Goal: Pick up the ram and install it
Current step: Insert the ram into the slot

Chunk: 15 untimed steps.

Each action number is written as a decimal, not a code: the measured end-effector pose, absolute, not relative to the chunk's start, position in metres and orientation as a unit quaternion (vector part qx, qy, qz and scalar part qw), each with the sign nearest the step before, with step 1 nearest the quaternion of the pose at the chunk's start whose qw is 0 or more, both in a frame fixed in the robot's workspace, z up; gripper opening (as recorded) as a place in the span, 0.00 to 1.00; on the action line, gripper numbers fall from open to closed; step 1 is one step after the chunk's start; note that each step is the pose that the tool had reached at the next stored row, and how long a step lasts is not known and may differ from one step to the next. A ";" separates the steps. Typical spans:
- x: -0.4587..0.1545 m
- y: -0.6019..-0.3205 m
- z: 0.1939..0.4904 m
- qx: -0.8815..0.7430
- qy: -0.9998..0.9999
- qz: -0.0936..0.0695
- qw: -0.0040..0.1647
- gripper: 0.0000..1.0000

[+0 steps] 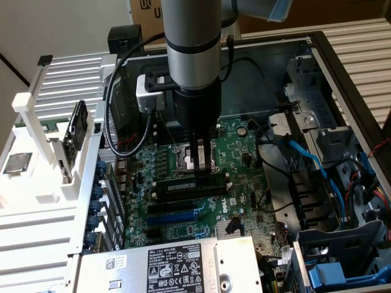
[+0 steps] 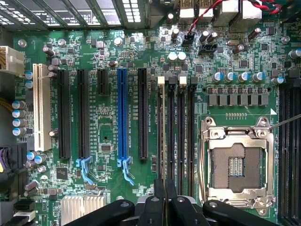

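The ram [image 1: 183, 185] is a long dark-green stick with a pale sticker. It stands on edge along the memory slots [image 2: 181, 136] of the motherboard [image 1: 238, 152], just in front of the empty CPU socket [image 2: 235, 162]. My gripper [image 1: 199, 172] reaches straight down onto the ram's top edge, its two fingers pressed close together on it. In the wrist view the ram [image 2: 163, 141] shows edge-on as a thin line over the slot farthest from the socket, running out from between the fingers of the gripper [image 2: 164, 200]. I cannot tell how deep it sits in the slot.
The open PC case has metal walls all round and blue cables [image 1: 317, 165] at the exterior view's right. A power supply [image 1: 165, 268] lies at the front. A white fixture [image 1: 36, 140] outside the case carries a square silver CPU chip [image 1: 17, 163]. Expansion slots [image 2: 122, 113] lie beside the memory slots.
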<state>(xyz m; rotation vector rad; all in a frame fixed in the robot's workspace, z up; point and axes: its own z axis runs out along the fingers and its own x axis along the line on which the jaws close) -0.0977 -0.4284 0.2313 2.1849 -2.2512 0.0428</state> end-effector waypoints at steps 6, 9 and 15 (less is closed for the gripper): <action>-0.098 -0.428 0.231 0.696 -0.718 0.014 0.002 0.12; -0.098 -0.428 0.230 0.696 -0.718 0.014 0.002 0.12; -0.098 -0.428 0.229 0.696 -0.718 0.014 0.002 0.12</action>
